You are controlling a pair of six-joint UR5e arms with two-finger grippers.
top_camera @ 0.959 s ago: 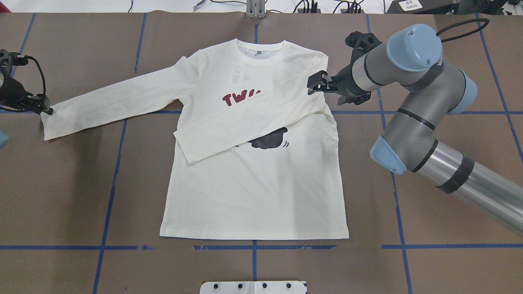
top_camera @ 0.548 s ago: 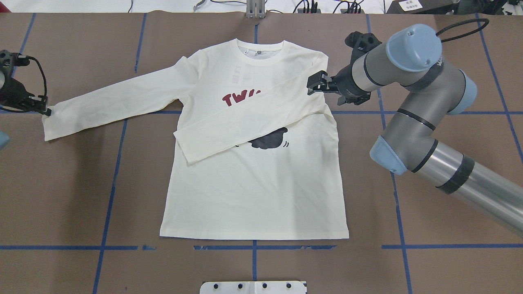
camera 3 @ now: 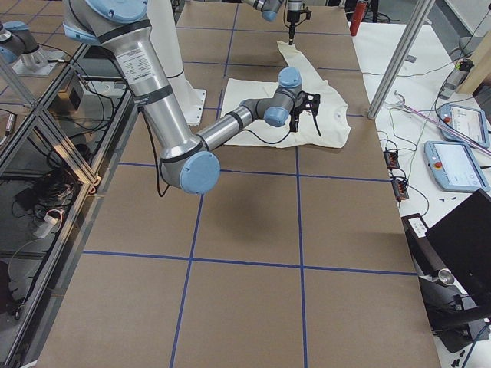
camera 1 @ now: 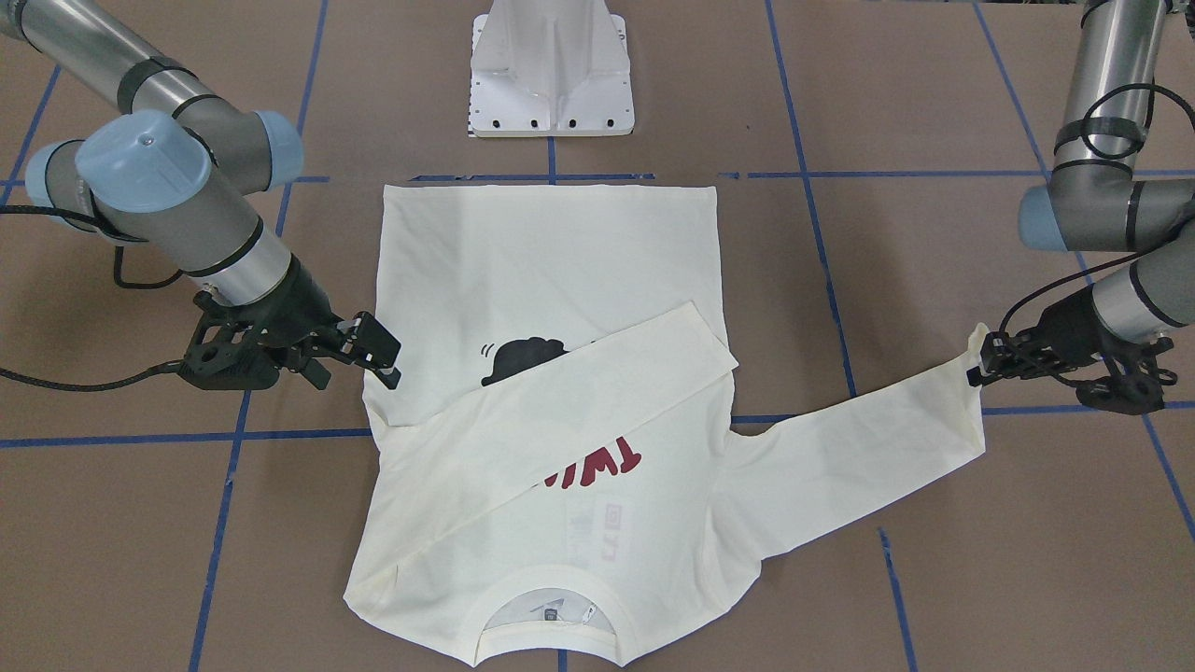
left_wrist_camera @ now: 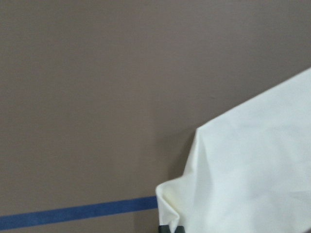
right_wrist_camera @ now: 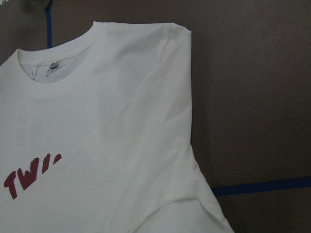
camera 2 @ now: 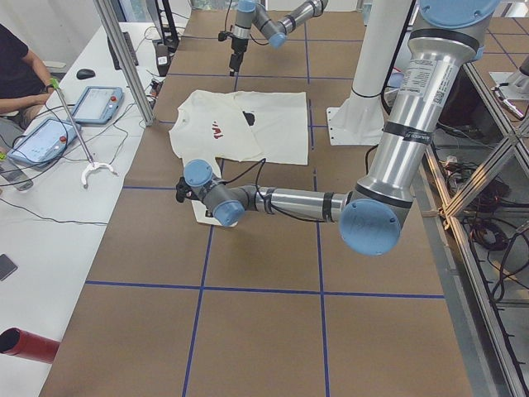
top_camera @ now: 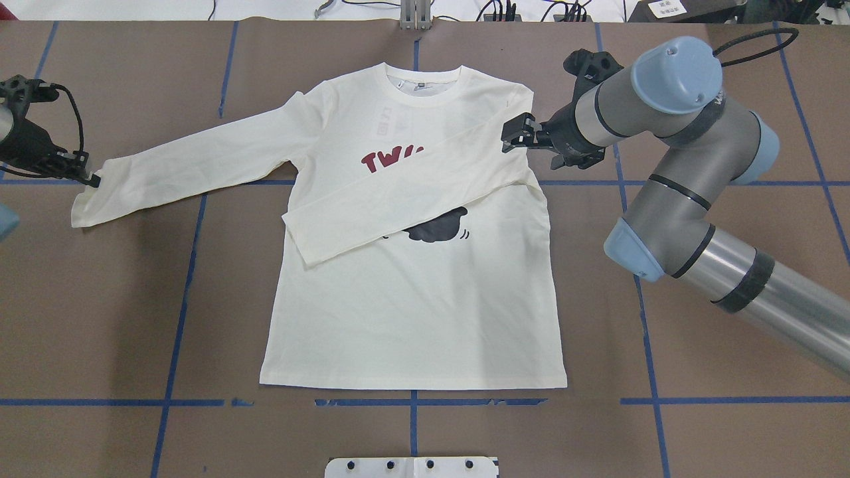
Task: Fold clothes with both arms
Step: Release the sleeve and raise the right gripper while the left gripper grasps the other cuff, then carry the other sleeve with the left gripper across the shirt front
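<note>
Pinching the shirt by its outstretched cuff at the table's left with the left gripper. Hovering the right gripper beside the right shoulder, jaws parted, empty. Lying flat mid-table, print up.

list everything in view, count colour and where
shirt: one, cream-white with dark red lettering and black print, flat mid-table, one sleeve folded across the chest, one stretched out
table cover: one, brown with blue tape lines, under the shirt
pedestal base: one, white, at the robot's table edge
tablets: two, blue-grey, on the side bench
person: one, dark top, seated beside it
left arm: one, silver with light blue caps, at the outstretched sleeve
right arm: one, same colours, by the folded sleeve
left end effector: one, black, shut on the outstretched sleeve's cuff
right end effector: one, black, open, at the shirt's shoulder
</note>
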